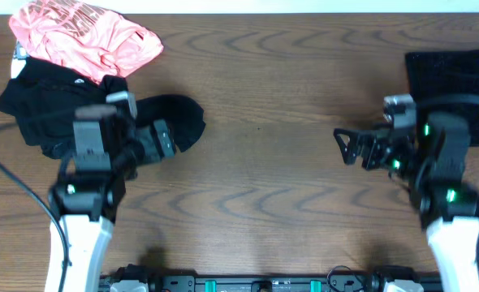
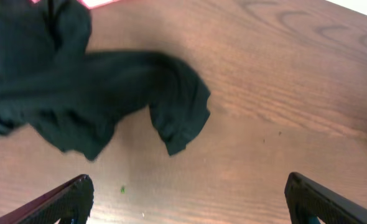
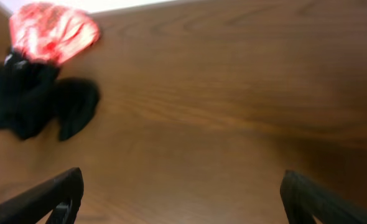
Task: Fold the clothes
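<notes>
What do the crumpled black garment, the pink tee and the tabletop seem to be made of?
The black garment looks like soft matte knit, probably cotton jersey: it lies in limp folds. The pink tee seems thin printed fabric, crumpled. The tabletop shows brown wood grain, smooth, possibly laminate.

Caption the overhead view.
Left gripper and right gripper open above wooden table; crumpled black garment and coral-pink tee far left, flat black cloth far right.
</notes>
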`<state>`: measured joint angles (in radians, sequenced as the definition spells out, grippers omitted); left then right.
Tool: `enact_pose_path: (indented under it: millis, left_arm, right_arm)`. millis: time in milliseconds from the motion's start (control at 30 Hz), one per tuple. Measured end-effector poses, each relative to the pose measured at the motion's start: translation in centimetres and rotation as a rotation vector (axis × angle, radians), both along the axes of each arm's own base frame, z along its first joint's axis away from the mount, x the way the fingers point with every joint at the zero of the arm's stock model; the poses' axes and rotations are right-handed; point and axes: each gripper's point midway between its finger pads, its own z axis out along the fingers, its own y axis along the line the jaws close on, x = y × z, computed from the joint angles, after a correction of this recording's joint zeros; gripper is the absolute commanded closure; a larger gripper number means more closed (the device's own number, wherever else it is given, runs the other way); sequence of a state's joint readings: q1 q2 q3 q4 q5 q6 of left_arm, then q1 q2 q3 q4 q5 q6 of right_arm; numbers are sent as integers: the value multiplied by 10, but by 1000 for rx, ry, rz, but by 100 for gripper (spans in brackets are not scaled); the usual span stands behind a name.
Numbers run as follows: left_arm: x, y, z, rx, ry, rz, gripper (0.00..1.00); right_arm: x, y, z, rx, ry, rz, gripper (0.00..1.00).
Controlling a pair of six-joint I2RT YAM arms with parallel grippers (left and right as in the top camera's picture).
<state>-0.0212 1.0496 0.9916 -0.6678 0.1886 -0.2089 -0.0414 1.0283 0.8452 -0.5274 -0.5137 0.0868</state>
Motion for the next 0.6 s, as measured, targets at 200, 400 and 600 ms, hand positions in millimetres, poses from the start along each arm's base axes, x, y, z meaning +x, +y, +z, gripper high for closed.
enact_pose_path:
  millis: [200,400,600]
  left_arm:
    - [22,-4,21,14,-39,-42,2]
    - [30,3,23,52,-67,-47,2]
    - [44,55,22,83,-79,169,2]
  right_arm:
    - [32,26,30,65,4,207,1]
    - [41,39,42,117,-44,300,1]
    - [35,43,26,56,21,280,1]
